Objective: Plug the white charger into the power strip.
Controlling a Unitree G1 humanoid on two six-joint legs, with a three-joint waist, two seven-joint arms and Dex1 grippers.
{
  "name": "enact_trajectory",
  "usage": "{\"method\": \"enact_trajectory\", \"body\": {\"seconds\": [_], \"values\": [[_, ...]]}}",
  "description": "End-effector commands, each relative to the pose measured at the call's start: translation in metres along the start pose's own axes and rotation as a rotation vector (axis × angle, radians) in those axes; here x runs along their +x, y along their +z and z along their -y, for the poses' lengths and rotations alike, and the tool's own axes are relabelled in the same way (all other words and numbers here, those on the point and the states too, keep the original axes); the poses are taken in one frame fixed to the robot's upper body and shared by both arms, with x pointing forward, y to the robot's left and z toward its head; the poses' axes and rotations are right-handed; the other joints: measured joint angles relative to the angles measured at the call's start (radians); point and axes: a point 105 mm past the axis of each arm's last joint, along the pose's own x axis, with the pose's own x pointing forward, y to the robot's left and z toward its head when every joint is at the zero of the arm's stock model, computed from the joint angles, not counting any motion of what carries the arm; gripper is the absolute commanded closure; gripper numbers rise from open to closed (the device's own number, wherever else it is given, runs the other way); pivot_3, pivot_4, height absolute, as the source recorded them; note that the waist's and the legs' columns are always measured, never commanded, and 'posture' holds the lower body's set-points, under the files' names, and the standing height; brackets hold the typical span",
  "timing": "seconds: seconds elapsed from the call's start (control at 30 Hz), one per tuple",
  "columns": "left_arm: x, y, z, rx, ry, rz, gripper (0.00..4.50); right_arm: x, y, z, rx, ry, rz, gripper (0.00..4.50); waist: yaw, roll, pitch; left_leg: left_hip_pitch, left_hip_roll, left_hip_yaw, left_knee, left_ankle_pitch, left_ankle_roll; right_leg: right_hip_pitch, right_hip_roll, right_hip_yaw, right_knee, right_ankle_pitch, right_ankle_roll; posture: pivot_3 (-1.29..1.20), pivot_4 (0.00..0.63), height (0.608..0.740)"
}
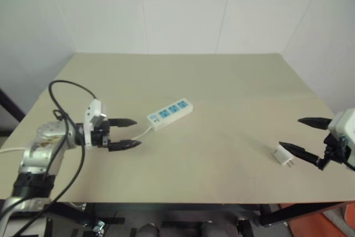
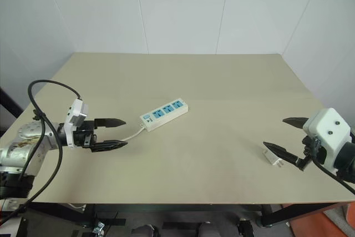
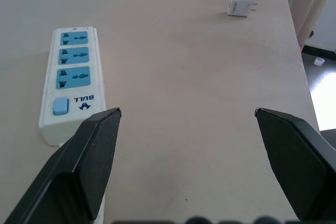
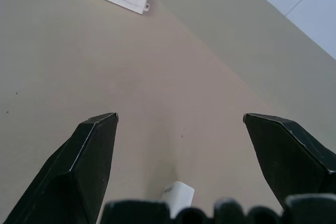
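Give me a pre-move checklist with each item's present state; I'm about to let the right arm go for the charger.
1. Right gripper fingers open: ok.
2. Left gripper fingers open, holding nothing: ok.
3. White charger free on the table, not gripped: ok.
4. Charger centred between the right fingers: ok, but it sits well below them.
5. Power strip sockets face up, unplugged: ok.
6. Which way the charger's prongs point relative to the right gripper: back toward its base.

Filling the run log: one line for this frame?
left gripper: open, empty, near power strip | right gripper: open, by white charger | charger: unplugged, lying on table
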Motion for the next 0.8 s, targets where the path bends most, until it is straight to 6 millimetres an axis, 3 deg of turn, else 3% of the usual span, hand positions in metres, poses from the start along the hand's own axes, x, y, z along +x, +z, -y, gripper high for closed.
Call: {"method": "enact_trajectory", "body": {"seconds": [0.03,0.2,0.5,0.8], "values": [[0.000,0.009,-0.001,0.047,0.001,0.011,0.03,-0.008,0.012,0.009,-0.056,-0.042,0.027,0.00,0.000,0.000,0.000,0.000,0.000,0.000,0.000,0.000,0.000,0.000,0.000,0.000,0.000,0.000,0.000,0.00,0.150,0.740],[0.000,0.010,-0.003,0.053,0.012,0.011,0.03,-0.007,0.013,0.011,-0.059,-0.039,0.028,0.00,0.001,0.000,0.000,0.000,0.000,0.000,0.000,0.000,0.000,0.000,0.000,0.000,0.000,0.000,0.000,0.00,0.150,0.740],[0.003,0.021,-0.020,0.119,0.084,0.008,0.03,0.006,0.023,0.033,-0.082,-0.030,0.081,0.00,0.002,0.000,0.000,0.001,0.001,0.001,-0.002,0.000,0.000,0.000,0.001,0.001,-0.001,0.000,-0.001,0.00,0.150,0.740],[0.025,0.035,-0.045,0.205,0.158,0.041,0.03,0.015,0.042,0.038,-0.002,0.023,0.155,0.00,0.009,-0.001,0.001,0.001,0.000,0.001,-0.001,0.000,0.000,0.000,0.001,0.001,0.000,0.001,0.001,0.00,0.150,0.740]]}}
